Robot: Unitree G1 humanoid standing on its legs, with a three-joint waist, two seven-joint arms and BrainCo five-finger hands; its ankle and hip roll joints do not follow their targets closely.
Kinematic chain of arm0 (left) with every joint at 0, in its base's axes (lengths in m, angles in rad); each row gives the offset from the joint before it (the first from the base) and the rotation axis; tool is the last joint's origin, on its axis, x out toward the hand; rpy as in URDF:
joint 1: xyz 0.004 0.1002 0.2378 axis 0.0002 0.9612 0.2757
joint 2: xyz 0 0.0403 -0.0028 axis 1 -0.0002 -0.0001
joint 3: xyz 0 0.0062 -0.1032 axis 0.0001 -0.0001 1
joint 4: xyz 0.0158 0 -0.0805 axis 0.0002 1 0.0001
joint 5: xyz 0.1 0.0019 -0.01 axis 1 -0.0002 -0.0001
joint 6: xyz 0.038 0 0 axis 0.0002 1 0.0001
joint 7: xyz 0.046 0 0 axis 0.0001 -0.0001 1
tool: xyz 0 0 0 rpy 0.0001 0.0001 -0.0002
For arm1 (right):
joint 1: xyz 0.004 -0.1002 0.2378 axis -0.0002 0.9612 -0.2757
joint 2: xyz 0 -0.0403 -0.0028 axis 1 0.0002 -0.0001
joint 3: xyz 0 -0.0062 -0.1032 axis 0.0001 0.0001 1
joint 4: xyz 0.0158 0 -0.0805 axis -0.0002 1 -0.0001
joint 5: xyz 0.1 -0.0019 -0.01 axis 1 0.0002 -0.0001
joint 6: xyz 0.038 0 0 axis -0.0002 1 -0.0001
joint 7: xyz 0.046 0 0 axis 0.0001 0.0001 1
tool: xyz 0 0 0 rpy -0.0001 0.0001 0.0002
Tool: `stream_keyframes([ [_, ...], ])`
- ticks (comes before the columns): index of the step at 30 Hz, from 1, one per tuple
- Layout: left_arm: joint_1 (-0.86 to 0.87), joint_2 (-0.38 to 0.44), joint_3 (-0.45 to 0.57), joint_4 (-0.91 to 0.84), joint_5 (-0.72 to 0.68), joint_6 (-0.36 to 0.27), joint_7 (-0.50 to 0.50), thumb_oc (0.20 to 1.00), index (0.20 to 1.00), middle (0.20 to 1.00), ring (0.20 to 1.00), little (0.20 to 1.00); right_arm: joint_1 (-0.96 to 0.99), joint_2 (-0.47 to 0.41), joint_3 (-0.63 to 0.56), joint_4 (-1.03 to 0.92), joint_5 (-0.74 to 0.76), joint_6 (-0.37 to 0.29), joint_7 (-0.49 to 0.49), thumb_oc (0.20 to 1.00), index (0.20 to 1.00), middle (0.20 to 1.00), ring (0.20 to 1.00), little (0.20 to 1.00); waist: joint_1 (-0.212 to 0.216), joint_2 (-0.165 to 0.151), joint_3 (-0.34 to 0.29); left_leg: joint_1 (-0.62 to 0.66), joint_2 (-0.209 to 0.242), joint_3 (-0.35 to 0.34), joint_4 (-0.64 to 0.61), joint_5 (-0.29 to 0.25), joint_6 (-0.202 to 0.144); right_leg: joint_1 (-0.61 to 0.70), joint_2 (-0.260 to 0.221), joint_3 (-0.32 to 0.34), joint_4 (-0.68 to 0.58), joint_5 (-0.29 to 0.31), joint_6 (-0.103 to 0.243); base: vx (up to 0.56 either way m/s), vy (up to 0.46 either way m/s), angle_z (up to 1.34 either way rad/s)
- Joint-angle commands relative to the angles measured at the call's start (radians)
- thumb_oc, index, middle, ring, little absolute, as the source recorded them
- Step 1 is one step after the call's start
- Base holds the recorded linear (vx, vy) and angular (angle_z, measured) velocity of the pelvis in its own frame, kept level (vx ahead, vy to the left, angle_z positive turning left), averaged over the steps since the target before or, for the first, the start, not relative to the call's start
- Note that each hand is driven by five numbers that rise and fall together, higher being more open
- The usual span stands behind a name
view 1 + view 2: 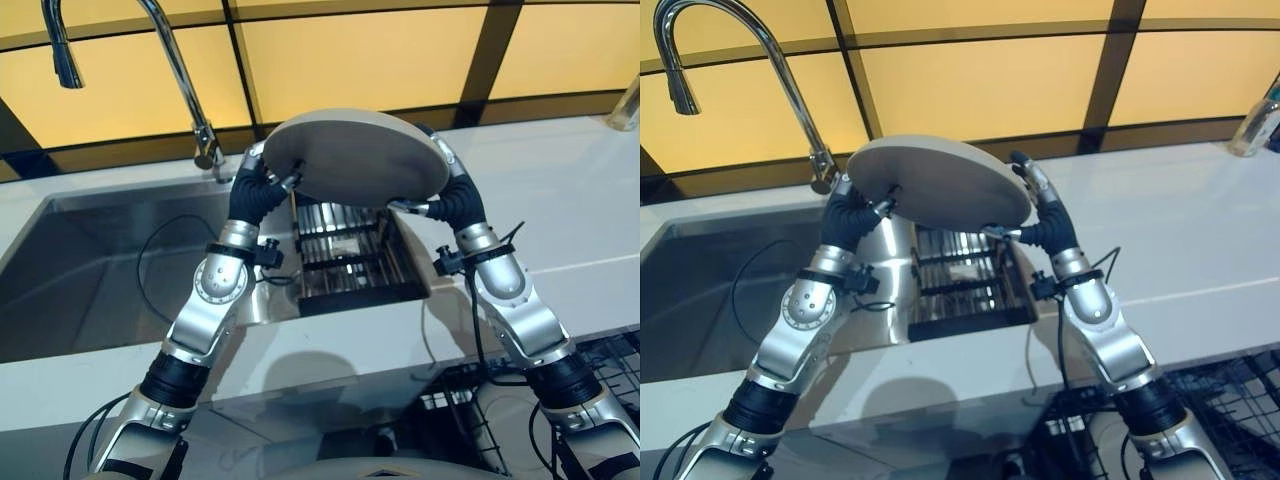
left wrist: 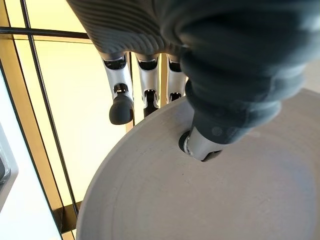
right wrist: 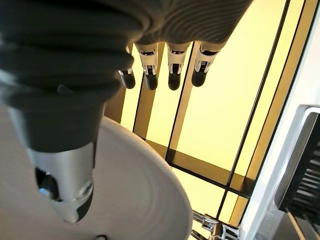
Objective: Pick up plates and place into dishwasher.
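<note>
So: the left hand gripped one plate above the rack.
Round matte beige plate was pinched at rim by left robot hand, with right robot hand open at opposite rim, over slatted metal rack beside steel sink.

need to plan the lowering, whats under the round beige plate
Below the round beige plate, held by left hand with right hand open around it, sits a dark wire rack; its rear part is covered.

Both arms are silver-grey metal with round joint housings and dark ribbed sleeves at elbow and wrist. The left hand and the right hand carry silver fingers with dark rounded tips. Thin black cables clip along the forearms.
</note>
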Motion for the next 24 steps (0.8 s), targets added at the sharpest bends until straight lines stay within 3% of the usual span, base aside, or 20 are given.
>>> stream_keyframes([
  [1,-0.012,0.015,-0.016,-0.044,-0.035,-0.055,-0.009,0.2,0.2,0.2,0.2,0.2,-0.09,0.035,0.026,-0.097,0.037,-0.013,-0.012,1.0,1.0,1.0,1.0,1.0,0.001,-0.041,-0.055,-0.097,-0.063,-0.016,0.023,0.034,0.068,0.034,-0.018,0.027,0.044,-0.051,0.066,0.0,0.006,0.03],
  [2,-0.012,0.014,-0.019,-0.044,-0.034,-0.054,-0.01,0.2,0.2,0.2,0.2,0.2,-0.093,0.037,0.029,-0.095,0.035,-0.014,-0.014,0.922,0.922,0.922,0.922,0.922,0.002,-0.042,-0.055,-0.096,-0.063,-0.016,0.022,0.034,0.068,0.034,-0.018,0.026,0.044,-0.051,0.066,0.0,0.009,0.05],
  [4,-0.015,0.013,-0.021,-0.043,-0.029,-0.054,-0.011,0.2,0.2,0.2,0.2,0.2,-0.096,0.04,0.031,-0.093,0.039,-0.018,-0.024,0.2,0.2,0.2,0.2,0.2,0.004,-0.043,-0.056,-0.096,-0.063,-0.015,0.023,0.033,0.069,0.034,-0.02,0.026,0.045,-0.051,0.068,0.0,0.009,0.07],
  [24,-0.009,0.018,-0.009,-0.031,-0.028,-0.06,-0.017,0.2,0.2,0.2,0.2,0.2,-0.051,0.023,-0.008,-0.083,0.063,-0.04,0.02,0.2,0.2,0.2,0.2,0.2,-0.011,-0.046,-0.059,-0.089,-0.058,0.007,0.017,0.032,0.072,0.031,-0.021,0.037,0.043,-0.048,0.072,0.0,0.001,0.01],
])
